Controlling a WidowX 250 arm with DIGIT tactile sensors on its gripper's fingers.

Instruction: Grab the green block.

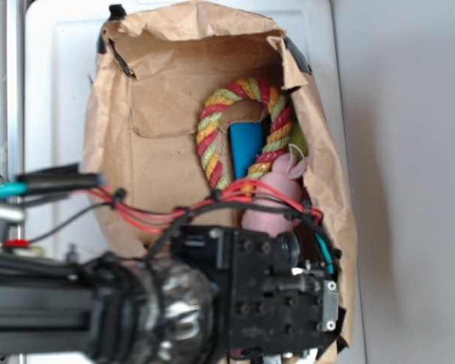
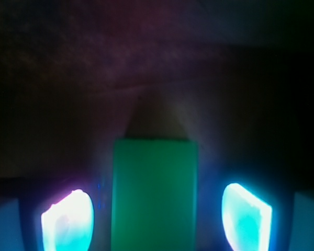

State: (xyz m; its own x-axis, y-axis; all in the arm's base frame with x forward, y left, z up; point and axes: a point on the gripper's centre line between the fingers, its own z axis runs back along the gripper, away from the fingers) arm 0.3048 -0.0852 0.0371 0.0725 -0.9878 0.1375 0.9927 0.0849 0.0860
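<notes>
In the wrist view the green block (image 2: 155, 193) lies lengthwise between my two glowing fingertips (image 2: 68, 222), and its far end stops just past them. A dark gap shows on each side of it, so my gripper (image 2: 157, 222) is open around the block without touching it. From the exterior view, the gripper's black body (image 1: 284, 292) hangs low at the near end of the brown paper bag (image 1: 159, 114). It hides its own fingers and the green block.
Inside the bag lie a striped rope ring (image 1: 212, 129), a blue block (image 1: 245, 145), a pink plush bunny (image 1: 277, 199) and a lime-green fuzzy toy (image 1: 298, 140). They sit just beyond the gripper. The bag's wall (image 1: 330, 174) rises close on the right. Red and black cables (image 1: 148, 216) trail left.
</notes>
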